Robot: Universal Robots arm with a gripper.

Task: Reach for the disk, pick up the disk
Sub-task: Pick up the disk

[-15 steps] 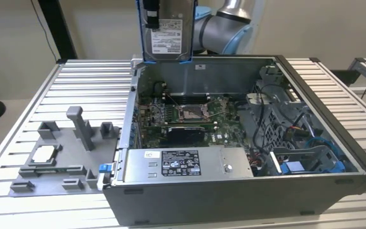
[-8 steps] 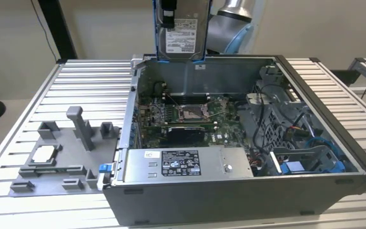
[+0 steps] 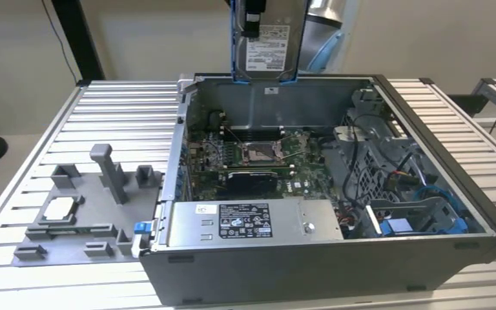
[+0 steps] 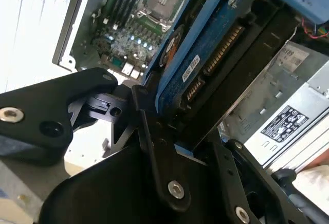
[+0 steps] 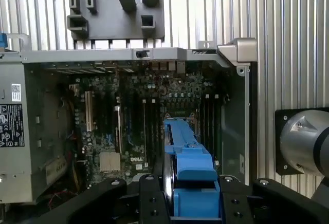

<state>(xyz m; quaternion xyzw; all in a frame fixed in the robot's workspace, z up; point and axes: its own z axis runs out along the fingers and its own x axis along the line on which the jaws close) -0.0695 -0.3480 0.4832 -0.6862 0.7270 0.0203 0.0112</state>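
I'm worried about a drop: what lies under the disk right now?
In the first wrist view the gripper holds the disk over the open computer case, with the motherboard below. The board patch right behind the disk is covered.

In the exterior view an open computer case point(image 3: 438, 258) sits mid-frame on the ribbed counter point(image 3: 119, 110), motherboard point(image 3: 257, 155) at centre, stickered grey box point(image 3: 248, 223) below it, a grey fixture plate point(image 3: 84, 242) bearing a small chip point(image 3: 60, 208) lower left.

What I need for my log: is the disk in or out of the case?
Out. The disk hangs upright above the open case, clamped in the claw.
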